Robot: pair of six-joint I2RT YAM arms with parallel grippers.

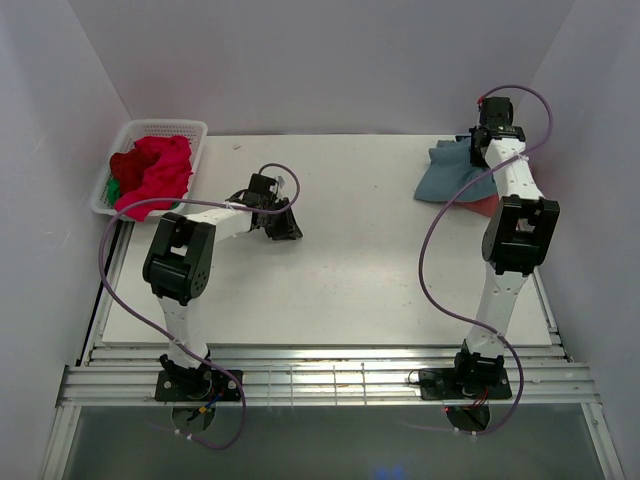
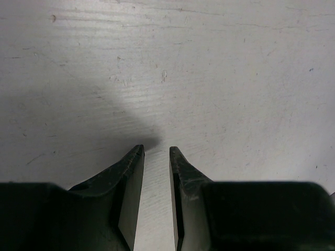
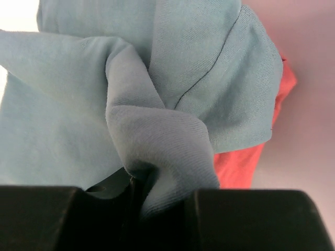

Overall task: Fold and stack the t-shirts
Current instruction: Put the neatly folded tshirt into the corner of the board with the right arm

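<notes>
right gripper clamps the teal t-shirt, upper right; left gripper, jaws slightly apart, over the bench.

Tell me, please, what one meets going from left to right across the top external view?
White basket holding red t-shirts → left gripper, open and empty → teal-blue t-shirt → right gripper, shut on that shirt's right part.

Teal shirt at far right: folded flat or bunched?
Bunched: the teal shirt gathers into twisted creases, pinched in the right end effector.
</notes>
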